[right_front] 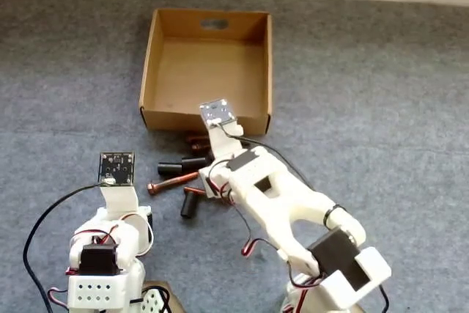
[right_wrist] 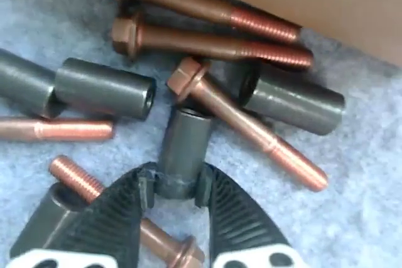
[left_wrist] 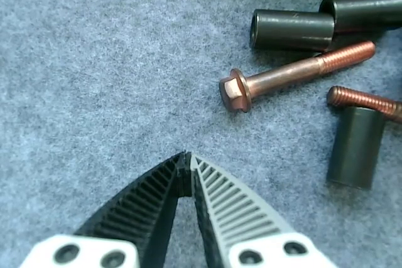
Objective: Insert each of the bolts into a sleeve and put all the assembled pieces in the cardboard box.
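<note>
Looking down from the high view, the box (right_front: 149, 71) is sitting at the far side of the carpet (right_front: 381, 93) with nothing assembled lying in it. The pile (right_front: 189, 163) of bolts and sleeves is lying just in front of its near wall, with the right arm (right_front: 293, 203) hanging over it.

From the left wrist view, the left claw (left_wrist: 186, 161) is hovering over bare carpet, tips pressed together on nothing. A bolt (left_wrist: 295, 73) is lying near, head toward the claw (a spare sleeve (left_wrist: 292, 29) just beyond it).

From the right wrist view, the right claw (right_wrist: 176, 186) is clamping one end of a sleeve (right_wrist: 184, 145), whose open end is pointing at a second bolt (right_wrist: 251, 123).

The first pairing seems to be still to come. The next move is probably calling for moving the sleeve aside and letting it go while the left claw stays still.
</note>
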Controlling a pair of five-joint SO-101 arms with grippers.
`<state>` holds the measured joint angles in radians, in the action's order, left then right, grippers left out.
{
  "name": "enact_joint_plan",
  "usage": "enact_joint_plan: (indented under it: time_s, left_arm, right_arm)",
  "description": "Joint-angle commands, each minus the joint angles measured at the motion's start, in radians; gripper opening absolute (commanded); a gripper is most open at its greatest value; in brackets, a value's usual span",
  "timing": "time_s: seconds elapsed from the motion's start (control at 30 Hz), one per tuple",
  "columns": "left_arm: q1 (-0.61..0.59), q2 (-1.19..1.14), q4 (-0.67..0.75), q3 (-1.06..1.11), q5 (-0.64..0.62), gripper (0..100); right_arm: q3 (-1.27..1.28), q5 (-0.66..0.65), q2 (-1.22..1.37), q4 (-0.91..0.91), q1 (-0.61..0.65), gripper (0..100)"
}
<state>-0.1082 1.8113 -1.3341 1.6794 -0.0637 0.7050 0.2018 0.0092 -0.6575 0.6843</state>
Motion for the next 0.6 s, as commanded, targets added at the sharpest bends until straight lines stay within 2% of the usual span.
enact_joint_plan:
  time_s: [0.0,0.13,0.23,0.43,0.57]
  left_arm:
    - [-0.002,0.002,-0.003,0.018,0.003,1]
    - [-0.002,0.002,-0.003,0.018,0.003,1]
    - [-0.002,0.002,-0.003,0.018,0.003,1]
    - [-0.001,0.002,-0.003,0.018,0.003,1]
    - [-0.001,0.002,-0.003,0.018,0.003,1]
  right_arm:
    - [-0.077,0.003,-0.005,-0.081,-0.013,0.5]
    - [-0.148,0.002,-0.067,-0.263,-0.044,0.5]
    - [-0.139,-0.011,-0.203,-0.318,-0.077,0.5]
    - [0.019,-0.175,-0.567,-0.406,-0.133,0.5]
    - [0.179,-0.264,-0.688,-0.456,-0.252,0.5]
